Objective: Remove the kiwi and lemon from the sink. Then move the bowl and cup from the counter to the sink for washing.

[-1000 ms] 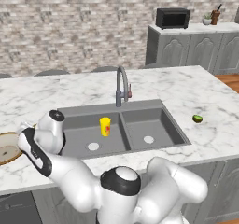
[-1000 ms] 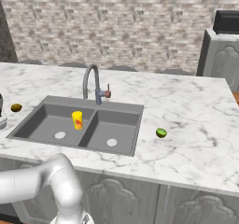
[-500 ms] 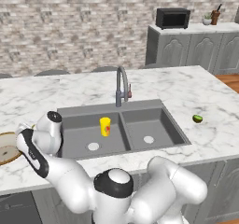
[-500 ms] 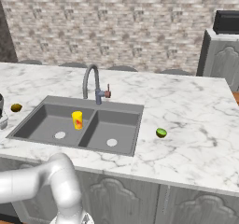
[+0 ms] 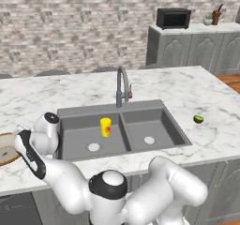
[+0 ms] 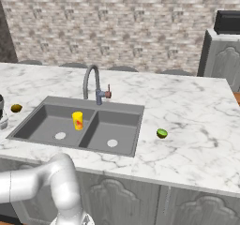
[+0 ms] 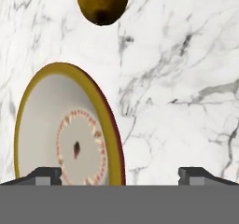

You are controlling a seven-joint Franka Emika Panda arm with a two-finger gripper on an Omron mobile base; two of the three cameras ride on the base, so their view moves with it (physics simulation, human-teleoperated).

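Right under your hand camera, the gripper stands spread wide with nothing between its tips, and the left fingertip sits over the bowl. That bowl lies flat on the white marble counter, its brown rim ringing a pale centre with a dotted circle. Just past the bowl's edge you see a golden-brown lemon resting on the marble, apart from the bowl.

From your left base view, the hand hangs over the counter at the left of the sink, with the bowl partly showing at the picture's left edge. Further in, the yellow cup stands upright inside the sink's left basin, close to the divider, a red-orange mark on its side. Behind the divider rises the curved steel faucet.

Across on the right side of the counter, well apart from the sink, you find a small green lime-like fruit. Beyond the counter, a black microwave sits on a grey cabinet against the brick wall.
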